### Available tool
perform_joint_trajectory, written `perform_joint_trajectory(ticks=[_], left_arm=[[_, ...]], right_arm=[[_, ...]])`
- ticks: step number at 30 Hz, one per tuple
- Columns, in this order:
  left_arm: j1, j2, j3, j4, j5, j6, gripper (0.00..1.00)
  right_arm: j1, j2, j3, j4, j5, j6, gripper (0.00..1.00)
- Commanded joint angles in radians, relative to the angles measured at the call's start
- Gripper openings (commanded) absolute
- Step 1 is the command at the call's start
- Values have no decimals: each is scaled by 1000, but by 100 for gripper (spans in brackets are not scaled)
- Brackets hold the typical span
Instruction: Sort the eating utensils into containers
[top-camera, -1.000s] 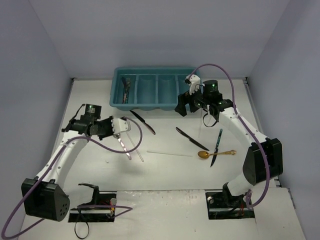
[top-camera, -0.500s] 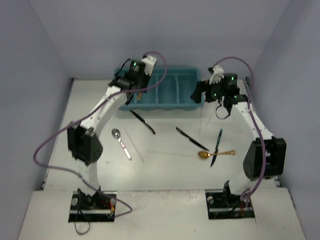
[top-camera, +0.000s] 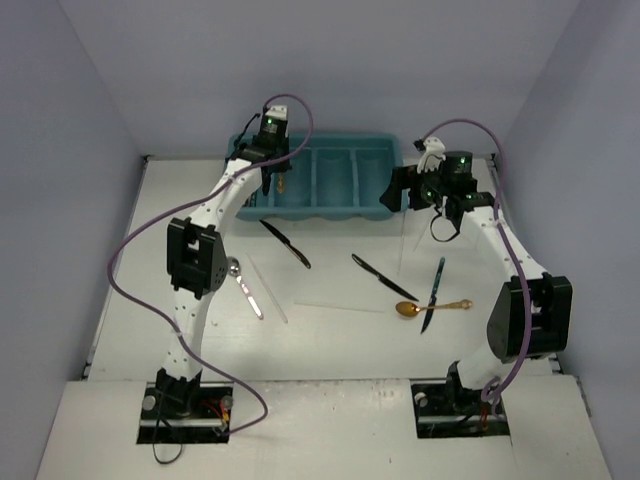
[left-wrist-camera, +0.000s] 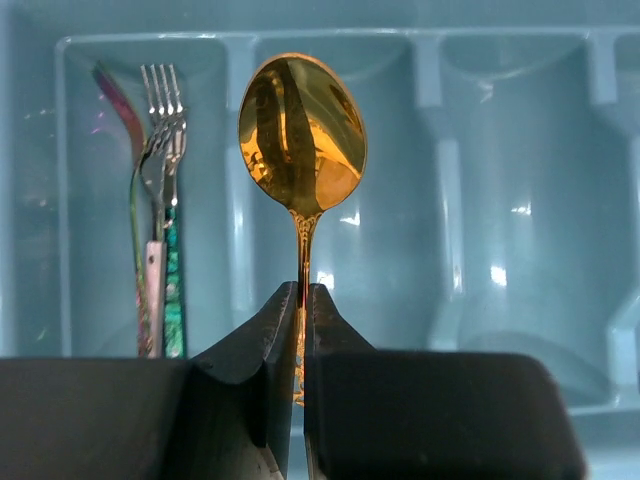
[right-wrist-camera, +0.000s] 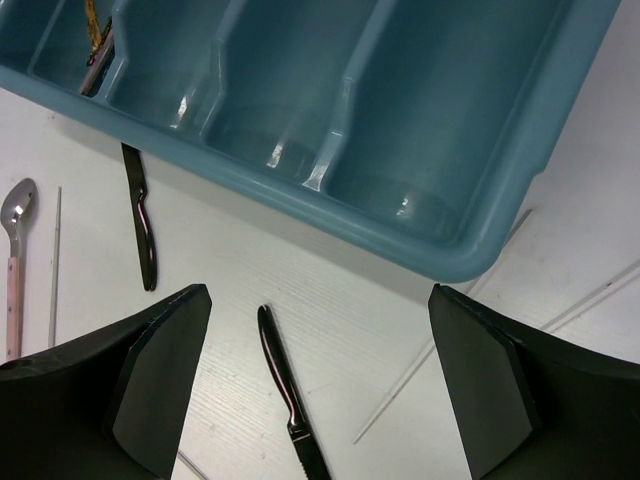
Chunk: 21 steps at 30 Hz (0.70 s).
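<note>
My left gripper (left-wrist-camera: 302, 298) is shut on the handle of a gold spoon (left-wrist-camera: 302, 130). It hangs over the teal tray (left-wrist-camera: 440, 130), above the second compartment from the left, close to the divider. Forks (left-wrist-camera: 160, 200) lie in the leftmost compartment. In the top view the left gripper (top-camera: 281, 182) is over the tray (top-camera: 345, 212). My right gripper (right-wrist-camera: 318, 300) is open and empty by the tray's right end (right-wrist-camera: 455, 255), above a black knife (right-wrist-camera: 285, 385) and a pale stick (right-wrist-camera: 430, 370).
On the table lie black knives (top-camera: 285, 243) (top-camera: 383, 277) (top-camera: 433, 293), a second gold spoon (top-camera: 432, 307), a silver spoon (top-camera: 242, 285) and thin sticks (top-camera: 338, 307) (top-camera: 268, 290). Walls close in the table on three sides.
My left arm has swung from the table's left side up over the tray. My right gripper has moved a little to the right, by the tray's right end.
</note>
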Motion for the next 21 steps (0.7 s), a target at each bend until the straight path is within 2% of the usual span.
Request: perform_joint_trajectory(ticks=[1,6,8,9,11,13,14,17,20,21], left_arm=[[-4,-9,77,83,50,-47,0],[-2,27,70,70,46,-74,0],[1,37,74,62,33,-97,5],[5,39,76,60,33,-102,21],[10,40,74,59,36,-121,39],[29,31,74,52,61,-149,65],[35,18,73,47,68,-158,70],[48,-76,39,25,78,-202,74],[51,-289,-147,19,69,-258,74],[49,-353,-253,12,74,-268,74]], right_arm=[[3,-52,11,45,-26,1,88],[3,-44,16,46,-33,-2,88],[3,-41,18,46,-35,-1,88],[3,-41,20,46,-36,-1,88],[3,-41,23,46,-36,1,89],[3,-43,28,46,-40,-1,89],[3,-42,29,46,-41,-1,88],[3,-39,35,46,-42,1,89],[3,-44,36,44,-41,0,89],[3,-49,34,44,-41,-5,89]])
